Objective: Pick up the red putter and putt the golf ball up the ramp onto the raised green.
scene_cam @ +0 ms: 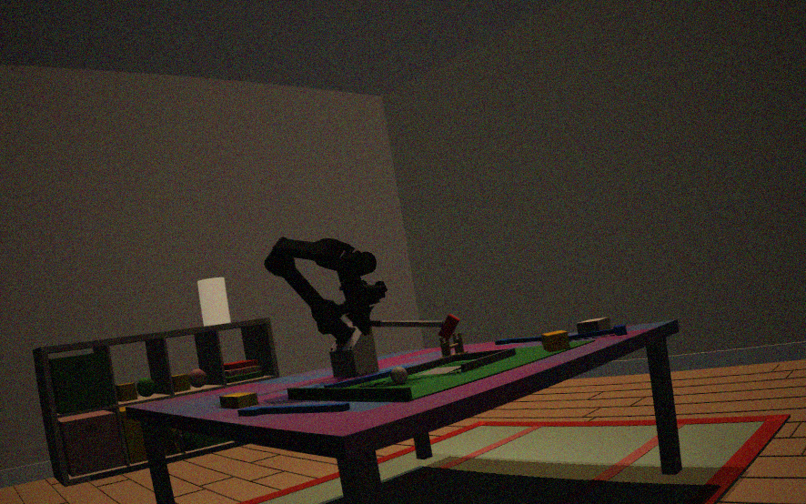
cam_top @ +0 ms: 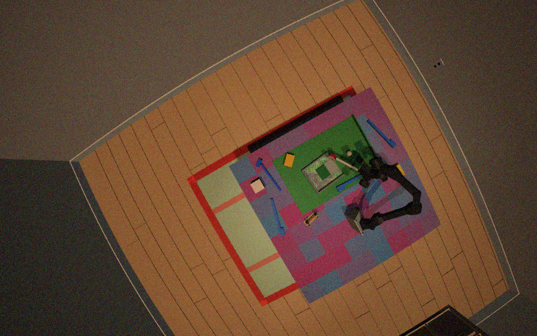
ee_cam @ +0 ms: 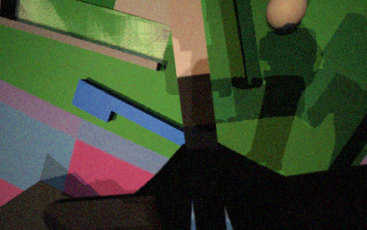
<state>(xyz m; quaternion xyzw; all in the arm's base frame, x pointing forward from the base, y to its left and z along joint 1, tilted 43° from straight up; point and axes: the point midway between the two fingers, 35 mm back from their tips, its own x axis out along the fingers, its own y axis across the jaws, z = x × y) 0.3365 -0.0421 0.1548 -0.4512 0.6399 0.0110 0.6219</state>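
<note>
My gripper is shut on the pale shaft of the red putter. The shaft is nearly level in the exterior view, with the red head raised above the table; the head is outside the wrist view. The white golf ball rests on the green mat, right of the head in the top view. The grey-framed ramp structure holds a dark green square. The fingertips are dark and hard to make out.
A blue bar lies at the mat's near side. Blue putters lie around the mat. An orange block, a pale block, a yellow block and a wooden stand are also there.
</note>
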